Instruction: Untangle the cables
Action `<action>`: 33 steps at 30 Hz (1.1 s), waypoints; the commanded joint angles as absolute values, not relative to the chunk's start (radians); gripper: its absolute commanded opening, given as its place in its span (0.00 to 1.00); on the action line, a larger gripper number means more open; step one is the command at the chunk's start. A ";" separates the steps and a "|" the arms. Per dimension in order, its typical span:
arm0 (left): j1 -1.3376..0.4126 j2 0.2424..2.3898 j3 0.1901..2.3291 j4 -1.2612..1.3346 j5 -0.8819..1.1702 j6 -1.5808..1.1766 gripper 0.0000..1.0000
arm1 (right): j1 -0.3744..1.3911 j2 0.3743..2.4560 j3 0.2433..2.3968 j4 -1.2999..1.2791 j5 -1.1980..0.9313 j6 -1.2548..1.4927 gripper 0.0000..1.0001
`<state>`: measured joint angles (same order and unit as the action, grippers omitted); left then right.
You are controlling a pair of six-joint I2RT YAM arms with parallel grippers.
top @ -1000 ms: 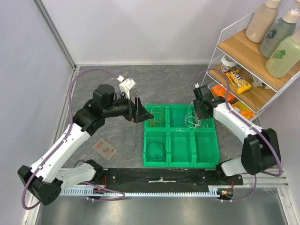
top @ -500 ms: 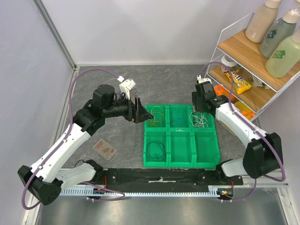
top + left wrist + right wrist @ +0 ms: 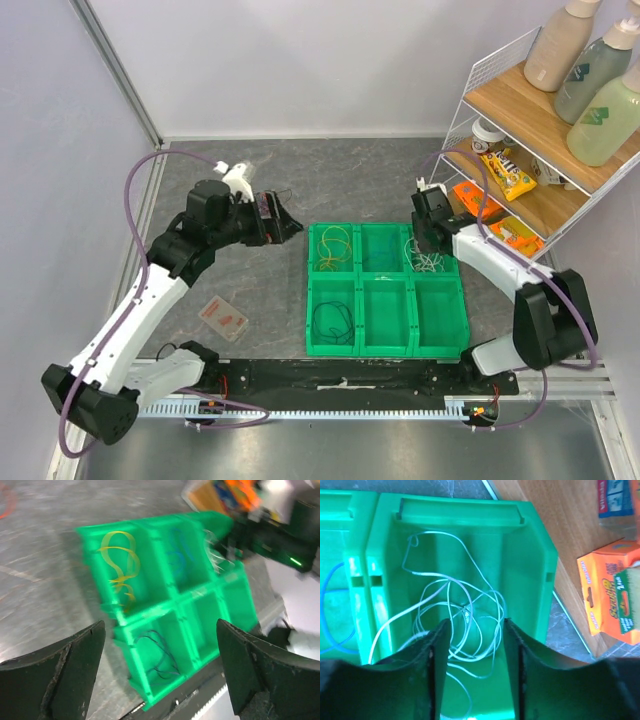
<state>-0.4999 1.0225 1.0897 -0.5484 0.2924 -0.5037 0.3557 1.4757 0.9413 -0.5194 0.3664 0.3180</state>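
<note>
Grey mottled tabletop (image 3: 380, 180) fills the floor of the cell, evenly lit, with a soft sheen on it. Plain pale walls (image 3: 300, 60) close the back and left, and an aluminium post (image 3: 115, 68) runs up the corner. On the right stands a white wire rack (image 3: 466, 100) with wooden shelves (image 3: 510, 100): bottles (image 3: 562, 42) up top, snack packets (image 3: 508, 172) below.

Green tray (image 3: 150, 611), yellow cables (image 3: 120, 555), end effector (image 3: 160, 629) spread
</note>
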 commanded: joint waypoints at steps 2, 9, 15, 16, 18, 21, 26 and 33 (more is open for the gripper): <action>-0.275 1.101 0.976 -0.502 0.231 -0.633 0.98 | 0.354 1.255 1.014 -0.543 0.283 0.322 0.63; -0.002 1.402 0.887 -0.116 0.592 -0.885 0.75 | 0.353 1.091 1.051 -0.555 0.094 0.341 0.72; 0.080 1.615 0.942 0.061 0.546 -0.893 0.58 | 0.354 0.996 0.996 -0.552 0.014 0.345 0.72; 0.083 1.637 0.945 0.086 0.537 -0.872 0.58 | 0.354 0.982 0.980 -0.549 0.005 0.342 0.72; 0.086 1.684 0.965 0.106 0.534 -0.815 0.66 | 0.354 0.957 0.939 -0.535 0.003 0.328 0.74; 0.087 1.761 1.014 0.086 0.555 -0.744 0.71 | 0.351 0.940 0.907 -0.535 0.026 0.302 0.75; 0.086 1.845 1.022 0.176 0.627 -0.759 0.64 | 0.354 0.927 0.907 -0.537 0.020 0.296 0.75; 0.080 1.904 1.009 0.265 0.702 -0.804 0.61 | 0.354 0.899 0.916 -0.538 0.003 0.316 0.76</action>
